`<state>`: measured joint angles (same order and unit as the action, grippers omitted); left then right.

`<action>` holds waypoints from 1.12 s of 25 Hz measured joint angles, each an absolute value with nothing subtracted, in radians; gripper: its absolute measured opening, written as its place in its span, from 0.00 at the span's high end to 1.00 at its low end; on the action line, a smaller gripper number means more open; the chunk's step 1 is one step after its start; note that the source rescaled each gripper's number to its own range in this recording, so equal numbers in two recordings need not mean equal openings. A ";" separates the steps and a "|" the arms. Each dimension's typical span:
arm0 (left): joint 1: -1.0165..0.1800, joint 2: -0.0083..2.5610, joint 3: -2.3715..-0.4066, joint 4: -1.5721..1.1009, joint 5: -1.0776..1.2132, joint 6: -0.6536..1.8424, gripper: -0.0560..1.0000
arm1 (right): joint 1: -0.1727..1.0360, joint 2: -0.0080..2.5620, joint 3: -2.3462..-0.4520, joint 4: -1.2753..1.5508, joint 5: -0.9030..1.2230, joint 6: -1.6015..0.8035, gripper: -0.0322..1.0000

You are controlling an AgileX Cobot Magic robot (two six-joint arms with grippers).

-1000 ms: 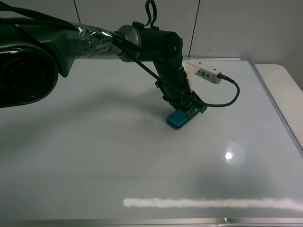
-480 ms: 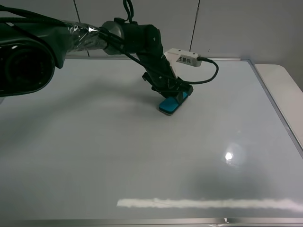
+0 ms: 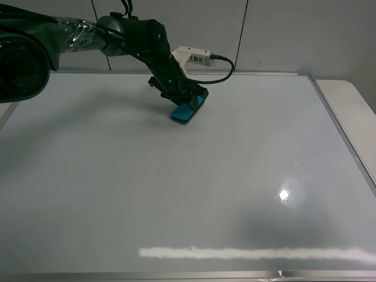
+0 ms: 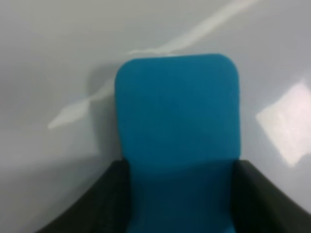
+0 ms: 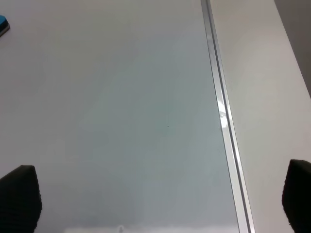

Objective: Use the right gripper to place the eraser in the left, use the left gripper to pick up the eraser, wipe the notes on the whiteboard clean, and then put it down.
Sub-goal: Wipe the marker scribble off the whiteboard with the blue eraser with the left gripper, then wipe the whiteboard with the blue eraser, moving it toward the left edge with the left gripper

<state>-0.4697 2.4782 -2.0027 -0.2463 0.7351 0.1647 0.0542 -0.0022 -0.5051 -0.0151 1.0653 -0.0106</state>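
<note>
The left gripper (image 3: 188, 104) is shut on the teal-blue eraser (image 3: 182, 113) and presses it, tilted, on the whiteboard (image 3: 176, 194) near its far edge, left of centre. In the left wrist view the eraser (image 4: 177, 121) sits between the two black fingers (image 4: 97, 204), flat on the board. No marker notes show on the board in any view. The right gripper (image 5: 159, 194) is open and empty above the board's right part; it is out of the exterior view. The right wrist view catches a corner of the eraser (image 5: 2, 23).
The board's silver frame (image 5: 221, 121) runs along the right side, with a white tabletop (image 3: 352, 111) beyond it. A grey panelled wall (image 3: 282, 35) stands behind. A bright glare strip (image 3: 252, 253) and a light spot (image 3: 284, 194) lie on the board's near part.
The left gripper has slid the eraser across the board up and to the left, from near the middle toward the far edge. The grip on it is unchanged.
</note>
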 joint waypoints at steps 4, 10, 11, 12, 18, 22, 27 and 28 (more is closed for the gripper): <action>-0.505 2.480 -2.014 -0.186 0.748 0.161 0.94 | 0.054 -0.002 -0.505 -0.015 1.065 -0.011 0.00; -0.572 2.477 -2.016 -0.132 0.783 0.120 0.94 | 0.054 -0.002 -0.505 -0.015 1.065 -0.011 0.00; -0.583 2.473 -2.016 -0.120 0.792 0.106 0.94 | 0.054 -0.002 -0.505 -0.015 1.065 -0.011 0.00; -0.592 2.466 -2.015 -0.105 0.801 0.090 0.94 | 0.054 -0.002 -0.505 -0.015 1.065 -0.011 0.00; -0.607 2.417 -1.993 0.029 0.935 -0.011 0.95 | 0.054 -0.002 -0.505 -0.015 1.065 -0.011 0.00; -0.570 2.363 -1.990 0.118 1.037 -0.069 0.95 | 0.054 -0.002 -0.505 -0.015 1.065 -0.011 0.00; -0.503 2.266 -1.990 0.145 1.104 -0.119 0.95 | 0.054 -0.002 -0.505 -0.015 1.065 -0.011 0.00; -0.489 2.250 -1.990 0.145 1.114 -0.129 0.95 | 0.054 -0.002 -0.505 -0.015 1.065 -0.011 0.00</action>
<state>-0.4892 2.2501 -1.9902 0.1453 1.1138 -0.1288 0.0542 -0.0022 -0.5051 -0.0151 1.0653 -0.0106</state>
